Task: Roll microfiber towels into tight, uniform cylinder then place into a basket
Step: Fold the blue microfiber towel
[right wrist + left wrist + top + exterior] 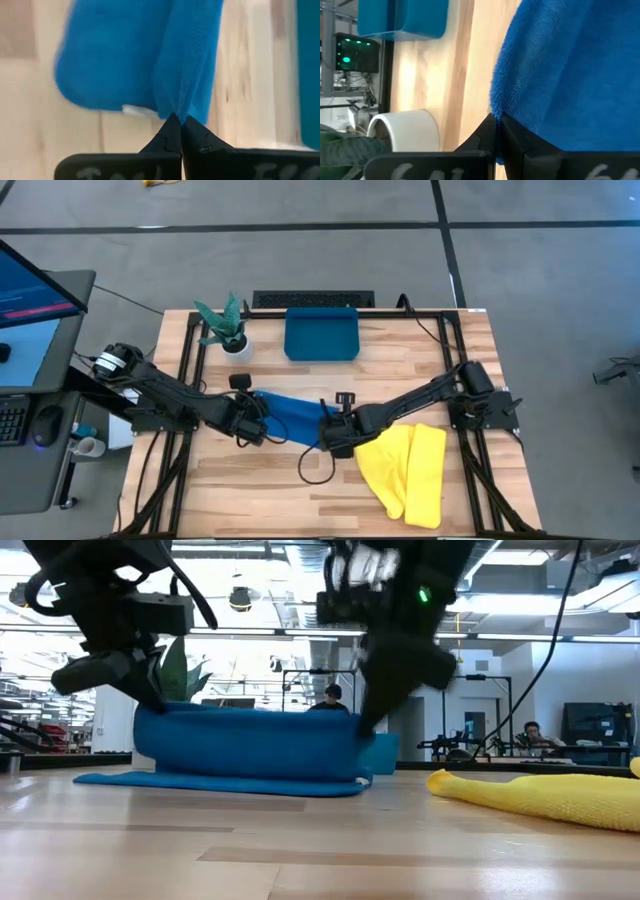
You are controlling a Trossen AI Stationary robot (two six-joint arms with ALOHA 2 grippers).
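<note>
The blue microfiber towel (290, 416) lies at the table's middle. Part of it is raised into a long hump (250, 740) over a flat layer (200, 781) that rests on the wood. My left gripper (252, 427) is shut on its left end and my right gripper (333, 438) is shut on its right end. The yellow towel (410, 470) lies crumpled at the near right, untouched. The teal basket (320, 335) stands at the far middle with nothing in it. My left gripper pinches the blue towel's left edge (506, 112) between its two shut fingers, slanting down from the table's left. That end is raised off the wood. My right gripper pinches a fold at the towel's right end (177, 107), slanting down from the right. The cloth there is raised, with a lower layer on the table.
A white pot (237, 346) with a green plant stands left of the basket. A black cable (315, 470) loops from my right gripper above the wood. A monitor and keyboard (20, 330) sit beyond the table's left edge. Bare wood lies along the near edge.
</note>
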